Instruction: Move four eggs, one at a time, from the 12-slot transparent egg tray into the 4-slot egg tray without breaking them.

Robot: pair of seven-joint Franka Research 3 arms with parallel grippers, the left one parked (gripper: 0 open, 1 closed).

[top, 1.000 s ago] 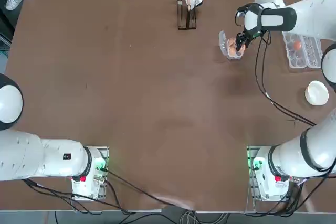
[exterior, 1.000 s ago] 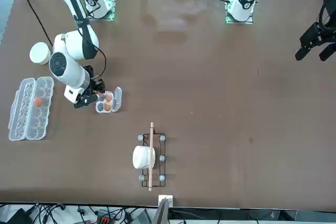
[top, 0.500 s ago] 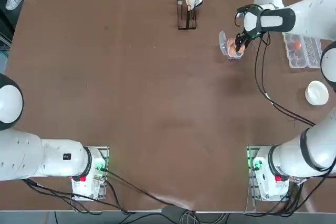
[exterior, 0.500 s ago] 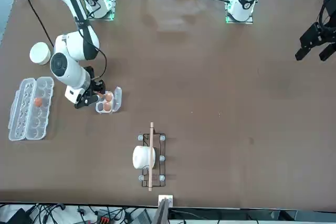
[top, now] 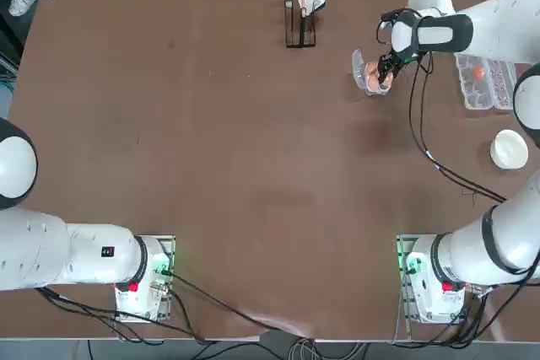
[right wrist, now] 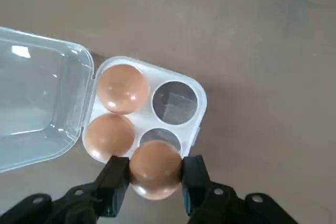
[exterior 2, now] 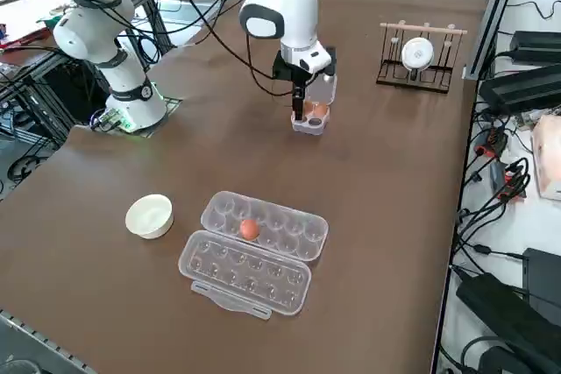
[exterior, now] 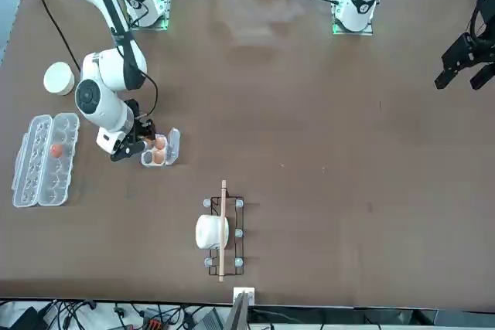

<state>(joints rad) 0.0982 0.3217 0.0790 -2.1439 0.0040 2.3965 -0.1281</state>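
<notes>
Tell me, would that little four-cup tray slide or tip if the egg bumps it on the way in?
Probably it would slide: the 4-slot egg tray looks like thin, light plastic. The two eggs already in it likely steady it. Its open lid might flex if nudged. The end effector holds a third egg above an empty cup.
</notes>
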